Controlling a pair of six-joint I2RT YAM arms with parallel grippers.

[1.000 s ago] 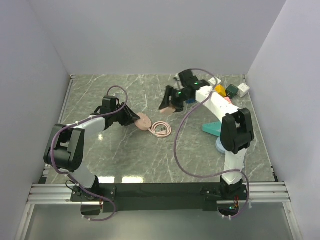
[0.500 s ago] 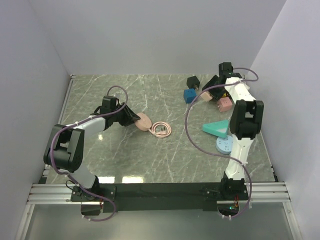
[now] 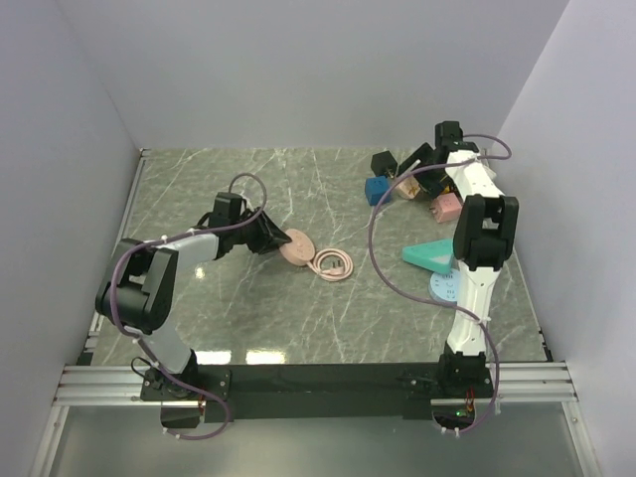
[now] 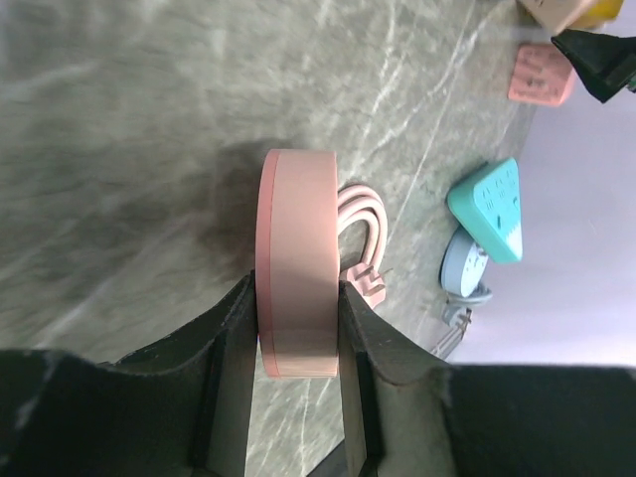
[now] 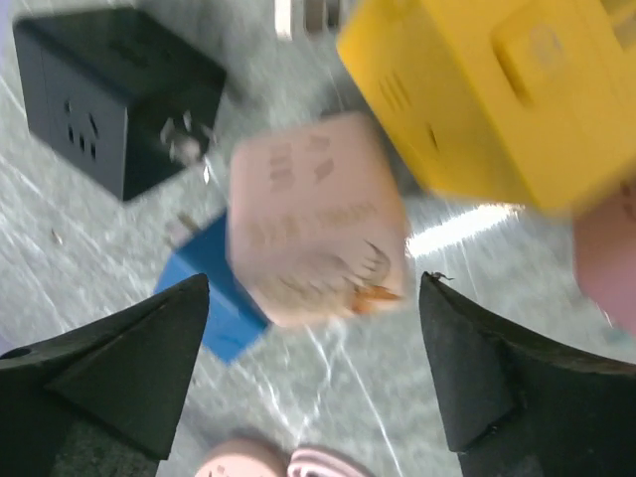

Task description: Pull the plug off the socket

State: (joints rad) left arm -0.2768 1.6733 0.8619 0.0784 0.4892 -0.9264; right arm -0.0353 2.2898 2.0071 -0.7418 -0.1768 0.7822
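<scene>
Ok, my left gripper clamps the socket, seemingly light, rigid; right gripper apart. I'd pinch the plug, not limp cord.

The left arm folds at the elbow near its base and runs its forearm low over the desk. It ends in the left tool, whose two fingers press against the two flat faces of the pink round socket clamped between them. The right arm stretches far out from its base with its wrist bent toward the left tool's side, and the right tool hangs with its fingers spread wide, gripping nothing.
</scene>
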